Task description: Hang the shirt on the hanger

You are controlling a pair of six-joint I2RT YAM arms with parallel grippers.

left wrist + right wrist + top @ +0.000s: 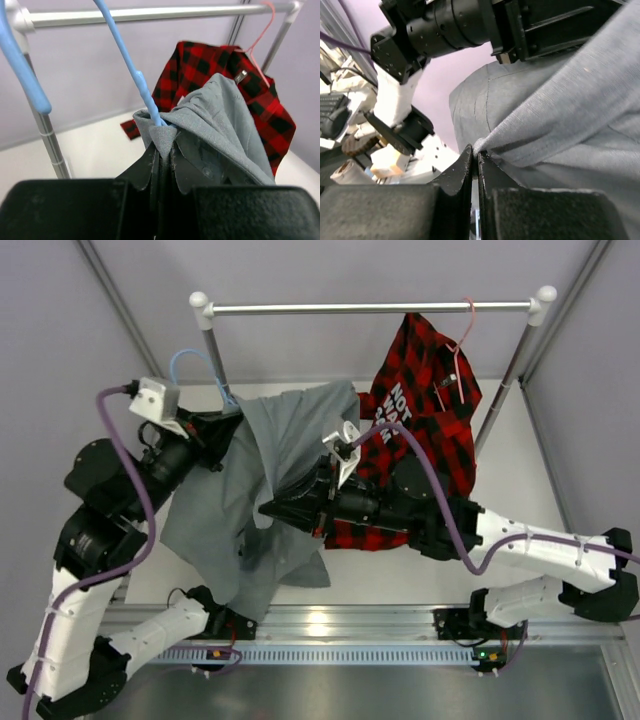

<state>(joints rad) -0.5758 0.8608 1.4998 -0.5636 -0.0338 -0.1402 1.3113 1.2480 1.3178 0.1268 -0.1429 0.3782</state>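
Note:
The grey shirt (pixel 262 470) hangs in the air between my two arms, in front of the rail. My left gripper (pixel 162 142) is shut on a fold of the shirt (pixel 220 115) where the light-blue hanger (pixel 135 75) runs into the cloth. The hanger's hook (pixel 195 362) shows above the left arm. My right gripper (pixel 475 152) is shut on an edge of the shirt (pixel 560 125) lower down, near the middle (pixel 268 508). Most of the hanger's frame is hidden under the cloth.
A red-and-black plaid shirt (pixel 425 430) hangs on a pink hanger (pixel 465 325) from the metal rail (pixel 370 308), close behind the right arm. The rail's uprights (pixel 215 355) stand at left and right. The table's front edge (pixel 400 620) lies below.

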